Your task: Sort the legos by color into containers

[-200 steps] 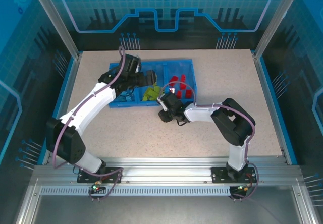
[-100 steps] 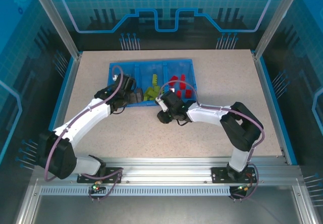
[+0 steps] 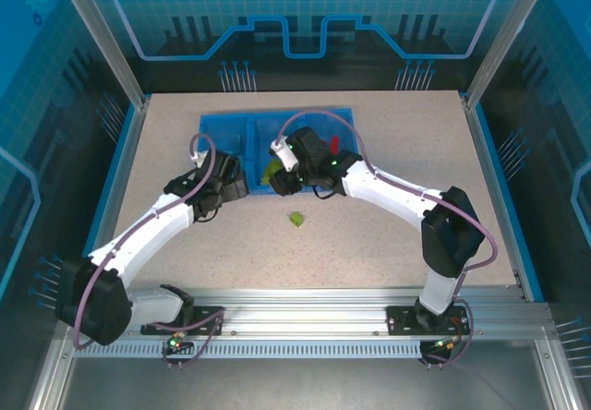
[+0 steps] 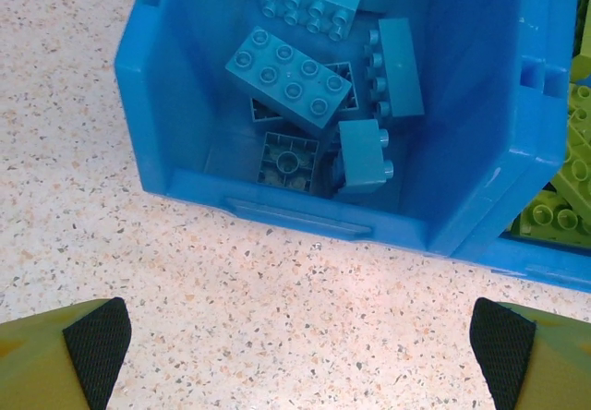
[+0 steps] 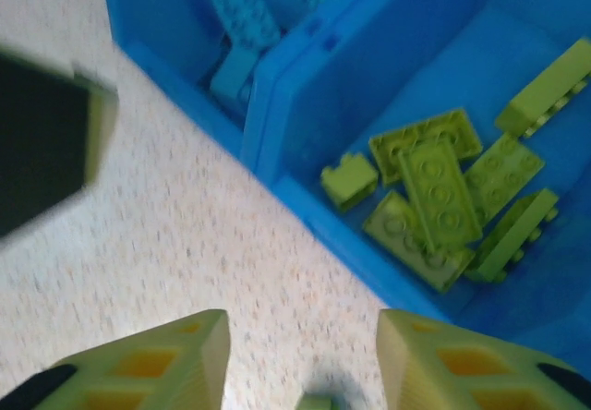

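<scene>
Now | right gripper [image 5: 300,341] jaws apart, empty | lime lego [image 3: 296,217] on table [image 3: 397,221] just beside it, not held | left gripper [image 4: 297,350] spread wide

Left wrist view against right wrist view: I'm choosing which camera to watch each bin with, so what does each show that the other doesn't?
Left wrist, not right: the left compartment's floor with its pile of light-blue bricks. Right wrist, not left: the lime bricks spread over the middle compartment's floor, and a blurred dark shape at the picture's left edge. Both: the divider between those two compartments, some bricks of each colour, and the speckled table.
</scene>
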